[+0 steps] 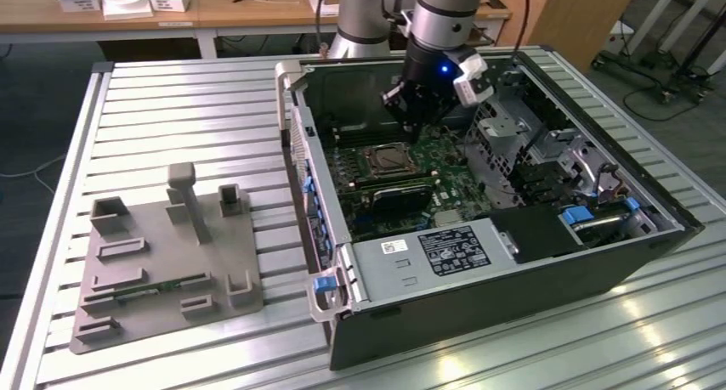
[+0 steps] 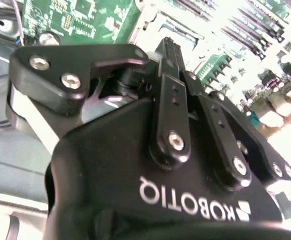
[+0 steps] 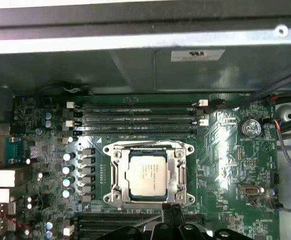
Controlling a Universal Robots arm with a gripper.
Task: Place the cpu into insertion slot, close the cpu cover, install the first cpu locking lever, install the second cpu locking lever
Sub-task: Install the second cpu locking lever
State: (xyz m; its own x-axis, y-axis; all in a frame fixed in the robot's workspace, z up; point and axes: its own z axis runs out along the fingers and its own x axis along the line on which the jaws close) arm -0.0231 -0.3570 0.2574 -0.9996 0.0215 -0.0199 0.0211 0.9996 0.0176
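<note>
The cpu (image 3: 146, 173), a square chip with a silver-grey top, lies flat in the insertion slot (image 1: 392, 159) on the green board inside the open computer case. The cpu cover (image 3: 119, 172), a silver frame with a square window, lies down flat around the chip. A thin wire lever (image 3: 135, 214) runs beside the socket edge nearest the fingertips. My gripper (image 3: 171, 214) hangs above the board just beside the socket, fingers together with nothing between them. In the exterior view the gripper (image 1: 416, 122) hovers just behind the socket. The second wrist view shows the black gripper (image 2: 166, 47) from close up.
Long black memory slots (image 3: 140, 117) flank the socket. The case wall (image 1: 297, 144) rises on the exterior view's left, a metal drive cage (image 1: 516, 131) on its right. A white-labelled silver-grey box (image 1: 454, 250) sits near the front. A grey fixture (image 1: 165, 254) stands on the slatted table.
</note>
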